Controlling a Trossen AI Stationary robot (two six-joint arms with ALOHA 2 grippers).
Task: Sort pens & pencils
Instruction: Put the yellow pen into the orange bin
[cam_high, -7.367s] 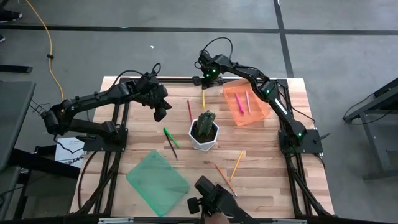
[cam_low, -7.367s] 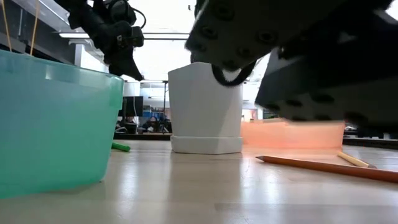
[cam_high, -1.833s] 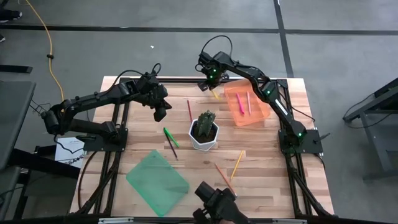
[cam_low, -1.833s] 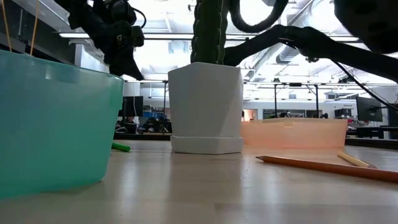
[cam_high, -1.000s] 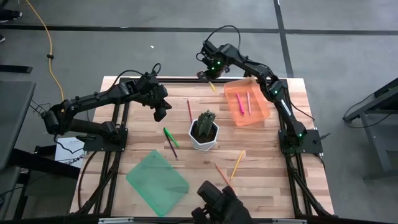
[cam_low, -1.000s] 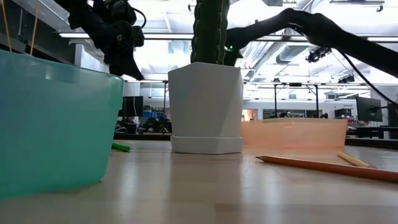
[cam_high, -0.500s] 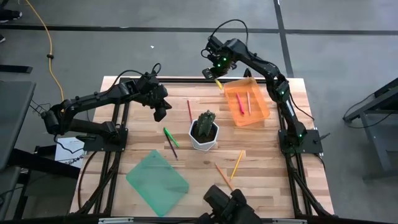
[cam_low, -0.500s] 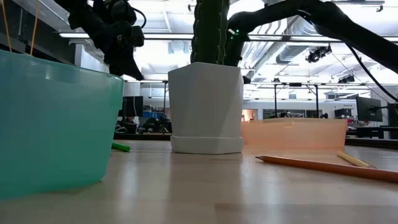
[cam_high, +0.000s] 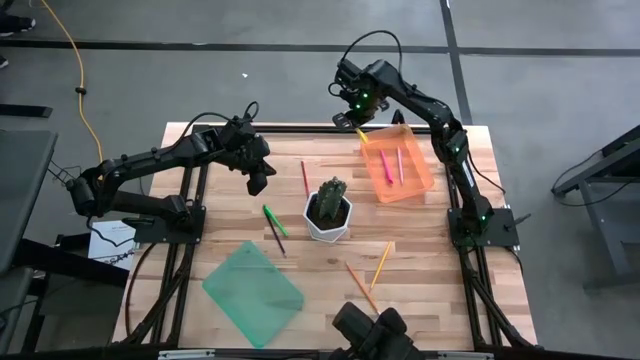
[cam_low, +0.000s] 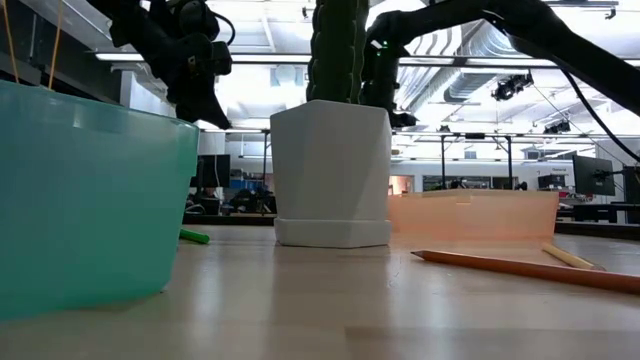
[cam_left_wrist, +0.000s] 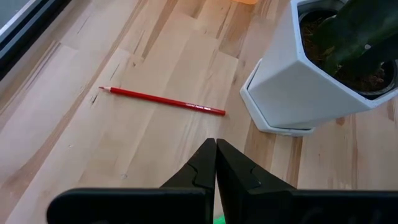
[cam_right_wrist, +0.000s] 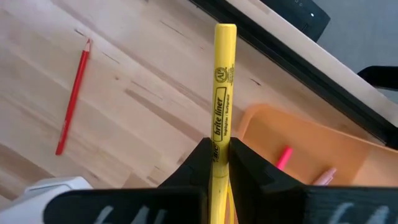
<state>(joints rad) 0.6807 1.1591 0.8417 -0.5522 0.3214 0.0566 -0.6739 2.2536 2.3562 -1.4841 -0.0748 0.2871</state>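
Yellow pen (cam_right_wrist: 221, 93) carried toward the orange tray (cam_high: 418, 185)

It is pinched near one end by the nearly closed right gripper (cam_high: 358, 124) at the tray's ten o'clock corner; released early, the rim could be struck.

It was a lab or workshop: exposed ceiling ducts (cam_low: 470, 45), strip lights, monitors (cam_low: 592, 172), concrete floor (cam_high: 250, 25) with tape lines.

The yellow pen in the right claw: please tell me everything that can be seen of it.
The yellow pen is a bright yellow, plastic-looking stick with black print reading "brite liner" along its barrel. The right claw is shut on its lower part, and the free end sticks out past the fingers. It hangs above the table's far edge, beside the orange tray, touching nothing else.
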